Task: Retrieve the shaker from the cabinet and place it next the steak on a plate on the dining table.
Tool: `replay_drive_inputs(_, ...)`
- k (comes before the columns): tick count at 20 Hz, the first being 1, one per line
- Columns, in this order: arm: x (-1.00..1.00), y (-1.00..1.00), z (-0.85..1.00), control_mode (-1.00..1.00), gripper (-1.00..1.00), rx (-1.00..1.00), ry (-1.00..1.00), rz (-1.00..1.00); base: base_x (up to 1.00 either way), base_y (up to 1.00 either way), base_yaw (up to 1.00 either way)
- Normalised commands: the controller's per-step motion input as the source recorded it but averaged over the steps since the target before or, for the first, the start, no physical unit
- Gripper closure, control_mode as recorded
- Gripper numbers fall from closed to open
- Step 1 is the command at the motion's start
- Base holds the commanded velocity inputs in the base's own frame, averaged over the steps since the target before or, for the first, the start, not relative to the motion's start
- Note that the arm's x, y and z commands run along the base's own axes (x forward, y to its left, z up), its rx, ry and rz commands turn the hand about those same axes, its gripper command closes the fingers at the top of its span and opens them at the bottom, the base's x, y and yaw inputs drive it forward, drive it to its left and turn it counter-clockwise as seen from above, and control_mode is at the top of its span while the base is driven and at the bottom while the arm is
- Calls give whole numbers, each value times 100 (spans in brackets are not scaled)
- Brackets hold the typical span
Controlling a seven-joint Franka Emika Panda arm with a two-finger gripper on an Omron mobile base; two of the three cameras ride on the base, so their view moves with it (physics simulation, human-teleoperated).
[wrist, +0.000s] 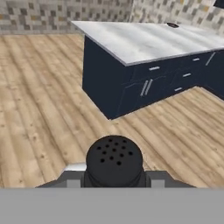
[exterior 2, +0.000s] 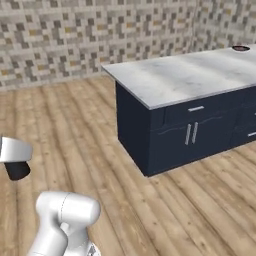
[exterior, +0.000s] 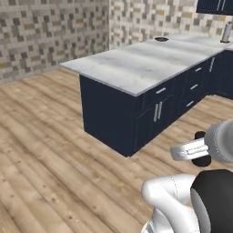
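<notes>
In the hand view, the small black shaker (wrist: 114,159) stands upright with its perforated top toward the camera. My gripper (wrist: 114,178) is shut on its sides. The shaker (exterior: 201,159) also hangs low over the wooden floor, a short way from the near corner of the dining table (exterior: 136,63). From the right base view the shaker (exterior 2: 17,171) shows at the far left. The dark plate (exterior: 161,39) (exterior 2: 241,48) (wrist: 173,25) lies near the table's far end, with something reddish on it, too small to tell if it is the steak. The navy cabinet (exterior: 214,5) hangs at top right.
The table's navy base (exterior 2: 145,135) with drawers and doors juts toward me. More navy base cabinets (exterior: 223,73) run along the right, with a pale faucet-like post (exterior: 226,32) above. Open wooden floor (exterior: 45,150) spreads to the left; a mosaic tile wall (exterior: 50,32) closes the back.
</notes>
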Motion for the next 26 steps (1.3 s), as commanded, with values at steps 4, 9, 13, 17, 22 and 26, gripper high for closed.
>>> replay_drive_inputs(4, 0, 0, 0, 100, 100, 0, 0, 0, 100, 51, 6)
replay_drive_inputs(9, 0, 0, 0, 100, 100, 0, 0, 0, 100, 68, 1)
replay_drive_inputs(13, 0, 0, 0, 100, 100, 0, 0, 0, 100, 66, 0)
replay_drive_inputs(17, 0, 0, 0, 100, 100, 0, 0, 0, 100, 58, 1)
replay_drive_inputs(22, 0, 0, 0, 100, 100, 0, 0, 0, 100, 77, -1)
replay_drive_inputs(26, 0, 0, 0, 100, 100, 0, 0, 0, 100, 100, -32)
